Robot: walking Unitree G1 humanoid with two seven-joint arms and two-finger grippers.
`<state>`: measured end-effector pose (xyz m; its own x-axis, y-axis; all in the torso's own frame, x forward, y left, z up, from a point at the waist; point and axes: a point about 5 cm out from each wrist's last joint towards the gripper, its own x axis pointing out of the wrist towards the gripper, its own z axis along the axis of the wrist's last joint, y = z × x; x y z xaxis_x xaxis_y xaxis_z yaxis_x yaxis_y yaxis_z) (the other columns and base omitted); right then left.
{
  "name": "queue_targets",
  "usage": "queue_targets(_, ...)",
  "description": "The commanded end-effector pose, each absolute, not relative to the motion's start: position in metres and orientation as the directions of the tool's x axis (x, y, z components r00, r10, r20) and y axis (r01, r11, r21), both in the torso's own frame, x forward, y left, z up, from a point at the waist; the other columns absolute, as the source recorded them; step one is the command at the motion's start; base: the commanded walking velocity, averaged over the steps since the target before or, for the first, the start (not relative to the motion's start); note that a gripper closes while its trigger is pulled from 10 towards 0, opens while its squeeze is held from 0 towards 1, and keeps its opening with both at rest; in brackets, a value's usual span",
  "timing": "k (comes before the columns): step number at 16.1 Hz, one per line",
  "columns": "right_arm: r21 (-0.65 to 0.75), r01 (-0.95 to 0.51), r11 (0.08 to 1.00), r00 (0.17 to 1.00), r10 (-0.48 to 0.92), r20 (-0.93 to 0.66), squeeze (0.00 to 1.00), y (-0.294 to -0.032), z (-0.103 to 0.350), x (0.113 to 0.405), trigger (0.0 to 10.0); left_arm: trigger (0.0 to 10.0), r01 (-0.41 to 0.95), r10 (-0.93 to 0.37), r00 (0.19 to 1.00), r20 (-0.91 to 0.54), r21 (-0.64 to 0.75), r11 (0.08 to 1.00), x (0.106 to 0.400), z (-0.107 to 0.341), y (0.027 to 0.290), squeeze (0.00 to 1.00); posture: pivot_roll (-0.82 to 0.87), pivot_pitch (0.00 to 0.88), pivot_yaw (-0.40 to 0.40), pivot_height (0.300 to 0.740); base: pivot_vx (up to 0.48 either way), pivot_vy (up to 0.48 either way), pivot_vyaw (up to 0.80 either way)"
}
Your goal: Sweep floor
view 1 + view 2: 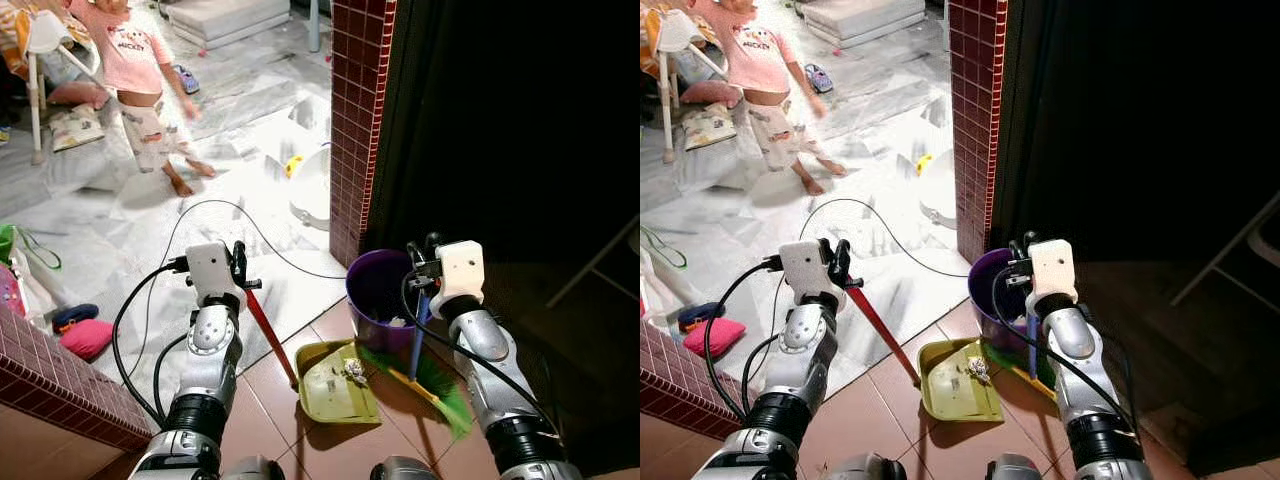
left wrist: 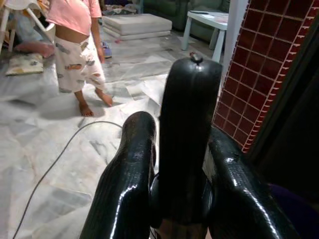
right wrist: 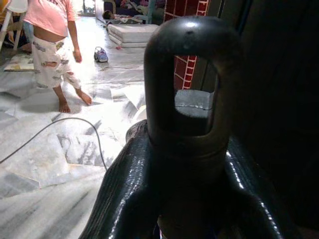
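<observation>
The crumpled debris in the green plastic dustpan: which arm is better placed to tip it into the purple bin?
Left, probably. The left gripper holds the dustpan's red handle, while the right gripper holds the broom.

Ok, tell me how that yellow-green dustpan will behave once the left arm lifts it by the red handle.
The dustpan looks like thin, probably light plastic. Held by the left gripper at the top of its long red handle, it may swing or tilt. The debris sits loose, so it could slide out.
</observation>
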<state>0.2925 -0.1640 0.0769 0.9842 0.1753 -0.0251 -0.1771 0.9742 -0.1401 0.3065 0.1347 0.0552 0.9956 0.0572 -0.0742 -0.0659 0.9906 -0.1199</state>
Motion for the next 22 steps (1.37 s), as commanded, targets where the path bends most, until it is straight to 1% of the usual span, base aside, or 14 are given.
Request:
queue_targets(1,-0.085,-0.2,0.976,0.979,0.195,-0.061,0.0,-0.155,0.068,0.292,10.0,10.0,-0.07,0.059,0.99,-0.127,-0.081,0.994,0.302,0.044,0.138,0.0,-0.15,0.0,0.081,0.74,0.0,0.0,0.0)
queue_targets(9,-0.116,-0.221,0.968,0.974,0.214,-0.07,0.0,-0.164,0.072,0.291,10.0,10.0,-0.068,0.058,0.992,-0.11,-0.093,0.993,0.297,0.041,0.122,0.0,-0.16,0.0,0.038,0.74,0.0,0.0,0.0)
queue_targets(15,-0.124,-0.239,0.963,0.97,0.231,-0.073,0.0,-0.164,0.073,0.29,10.0,10.0,-0.071,0.059,0.992,-0.111,-0.102,0.992,0.296,0.041,0.117,0.0,-0.16,0.0,0.025,0.74,0.0,0.0,0.0)
queue_targets(22,-0.125,-0.239,0.963,0.97,0.231,-0.077,0.0,-0.165,0.073,0.29,10.0,10.0,-0.077,0.065,0.99,-0.125,-0.1,0.992,0.295,0.038,0.118,0.0,-0.16,0.0,0.027,0.74,0.0,0.0,0.0)
